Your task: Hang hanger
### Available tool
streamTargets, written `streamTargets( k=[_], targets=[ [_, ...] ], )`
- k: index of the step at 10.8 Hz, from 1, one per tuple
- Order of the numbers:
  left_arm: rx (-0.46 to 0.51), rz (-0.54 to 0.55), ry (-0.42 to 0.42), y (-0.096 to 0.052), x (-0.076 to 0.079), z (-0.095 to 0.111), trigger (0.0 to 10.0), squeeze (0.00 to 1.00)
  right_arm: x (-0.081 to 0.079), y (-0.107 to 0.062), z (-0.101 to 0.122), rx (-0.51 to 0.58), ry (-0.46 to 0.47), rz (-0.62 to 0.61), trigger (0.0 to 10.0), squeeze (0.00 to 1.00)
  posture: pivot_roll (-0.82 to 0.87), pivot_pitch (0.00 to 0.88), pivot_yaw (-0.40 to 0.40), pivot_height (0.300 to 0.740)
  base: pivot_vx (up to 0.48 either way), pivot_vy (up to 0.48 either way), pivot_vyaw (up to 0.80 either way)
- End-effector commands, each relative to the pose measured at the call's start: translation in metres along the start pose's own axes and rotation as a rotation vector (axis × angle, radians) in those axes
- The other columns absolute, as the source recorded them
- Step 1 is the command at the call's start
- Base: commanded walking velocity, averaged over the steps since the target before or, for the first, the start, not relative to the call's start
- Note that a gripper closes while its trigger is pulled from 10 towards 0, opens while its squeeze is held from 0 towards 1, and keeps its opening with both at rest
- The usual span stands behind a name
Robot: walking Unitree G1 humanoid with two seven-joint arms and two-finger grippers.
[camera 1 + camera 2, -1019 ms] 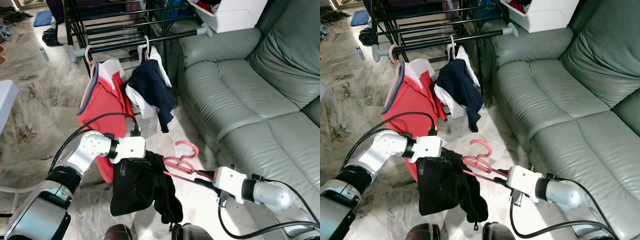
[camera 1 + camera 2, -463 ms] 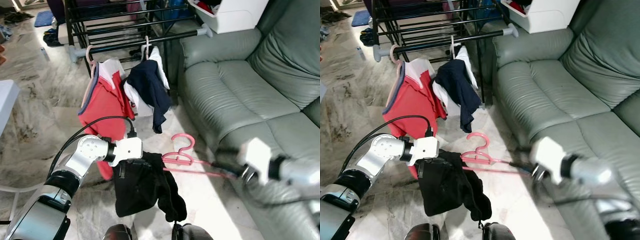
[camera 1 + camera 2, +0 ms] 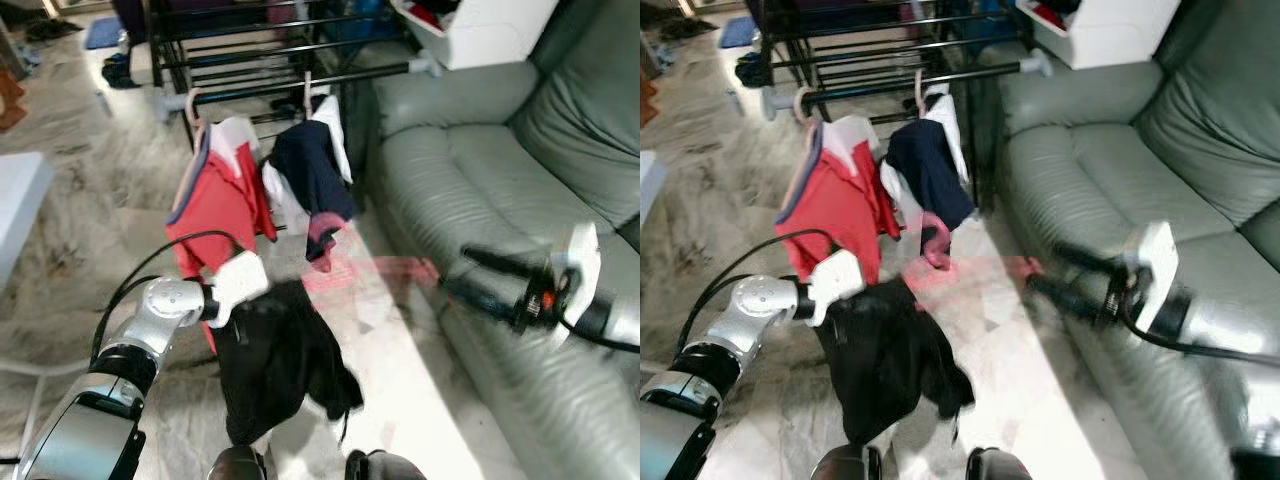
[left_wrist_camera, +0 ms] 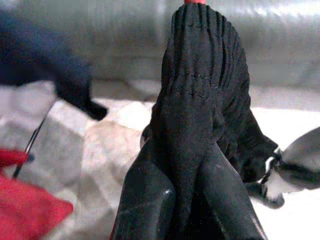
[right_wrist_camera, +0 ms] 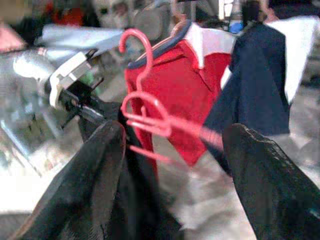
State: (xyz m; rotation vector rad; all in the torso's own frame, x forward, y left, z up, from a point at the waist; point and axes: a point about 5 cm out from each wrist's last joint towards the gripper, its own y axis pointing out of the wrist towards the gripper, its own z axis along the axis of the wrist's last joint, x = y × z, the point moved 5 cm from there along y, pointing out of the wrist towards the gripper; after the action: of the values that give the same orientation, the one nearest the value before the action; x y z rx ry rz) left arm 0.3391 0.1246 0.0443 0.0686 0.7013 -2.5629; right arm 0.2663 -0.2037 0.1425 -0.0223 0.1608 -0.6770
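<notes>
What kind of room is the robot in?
Most likely a living room in someone's home. There's a big grey-green sofa, a marble-look floor, and a black clothes rack with a red shirt and a navy top hanging on it.

Rack point(image 3: 290, 60) at rear, two shirts point(image 3: 222, 195) hanging on its front rail. Sofa point(image 3: 500, 190) to the right of rack. Box point(image 3: 480, 30) behind sofa arm. Floor point(image 3: 90, 200) left, table edge point(image 3: 20, 200) far left.

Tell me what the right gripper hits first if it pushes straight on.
Probably the pink hanger, lying between the open right gripper fingers; beyond it hangs the red shirt. Depth is blurred.
</notes>
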Motion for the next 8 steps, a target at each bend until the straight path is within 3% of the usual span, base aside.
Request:
streamTargets(
  k=[1, 2, 4, 5, 6, 8],
  targets=[
    [0.037, 0.029, -0.037, 0.000, -0.006, 0.007, 0.0, 0.00, 0.001, -0.002, 0.008, 0.033, 0.010, -0.024, 10.0, 1.00, -0.08, 0.074, 0.019, 0.740, 0.000, 0.000, 0.00],
    [0.085, 0.015, -0.039, 0.002, -0.005, 0.019, 0.0, 0.00, 0.001, -0.002, -0.021, -0.037, 0.088, -0.089, 10.0, 1.00, -0.08, 0.074, 0.019, 0.740, 0.000, 0.000, 0.00],
    [0.198, -0.055, -0.037, -0.006, -0.006, 0.053, 0.0, 0.00, -0.002, 0.002, -0.068, -0.208, 0.095, -0.157, 10.0, 1.00, -0.07, 0.083, 0.020, 0.740, 0.000, 0.000, 0.00],
    [0.212, -0.091, -0.014, -0.009, -0.002, 0.060, 0.0, 0.00, -0.004, 0.004, -0.075, -0.227, 0.105, -0.165, 10.0, 0.99, -0.07, 0.083, 0.020, 0.740, 0.000, 0.000, 0.00],
    [0.228, -0.178, 0.050, -0.018, 0.010, 0.070, 0.0, 0.00, 0.003, 0.009, -0.089, -0.270, 0.118, -0.232, 10.0, 0.00, -0.05, 0.092, 0.028, 0.740, 0.000, 0.000, 0.00],
    [0.252, -0.254, 0.093, -0.023, 0.023, 0.082, 0.0, 0.00, 0.012, 0.024, -0.092, -0.246, 0.130, -0.287, 10.0, 0.00, -0.04, 0.090, 0.025, 0.740, 0.000, 0.000, 0.00]
  ],
)
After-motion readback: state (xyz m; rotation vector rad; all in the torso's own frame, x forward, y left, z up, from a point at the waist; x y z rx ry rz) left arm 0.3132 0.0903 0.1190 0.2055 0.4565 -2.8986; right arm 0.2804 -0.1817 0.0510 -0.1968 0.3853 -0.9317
